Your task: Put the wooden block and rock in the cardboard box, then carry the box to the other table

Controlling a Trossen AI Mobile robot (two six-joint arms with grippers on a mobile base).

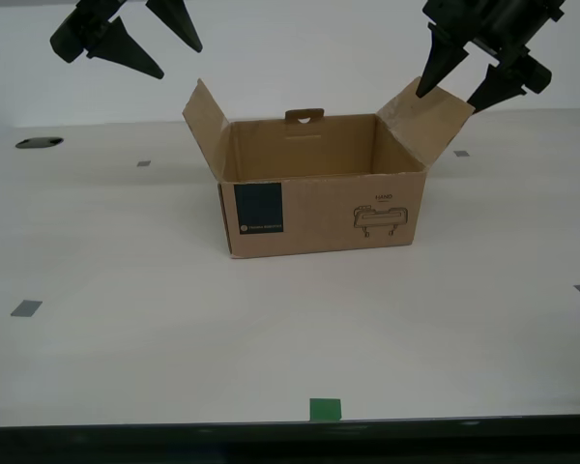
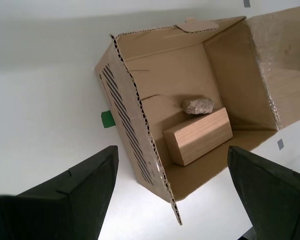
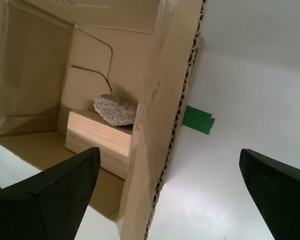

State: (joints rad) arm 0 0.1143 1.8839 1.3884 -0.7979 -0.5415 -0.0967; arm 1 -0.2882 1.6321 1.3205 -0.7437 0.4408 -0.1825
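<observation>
The cardboard box stands open on the pale table, one side flap raised at each end. Inside, the wooden block lies on the box floor with the rock against it, the rock resting at the block's far edge. My first gripper is open at the exterior view's upper right, its fingers straddling the flap on that side. Open too, my second gripper hangs above and outside the other flap at the exterior view's upper left. The other table is out of view.
Grey tape squares mark the table, and a green tape square sits near its front edge. A dark hole sits at the exterior view's far left.
</observation>
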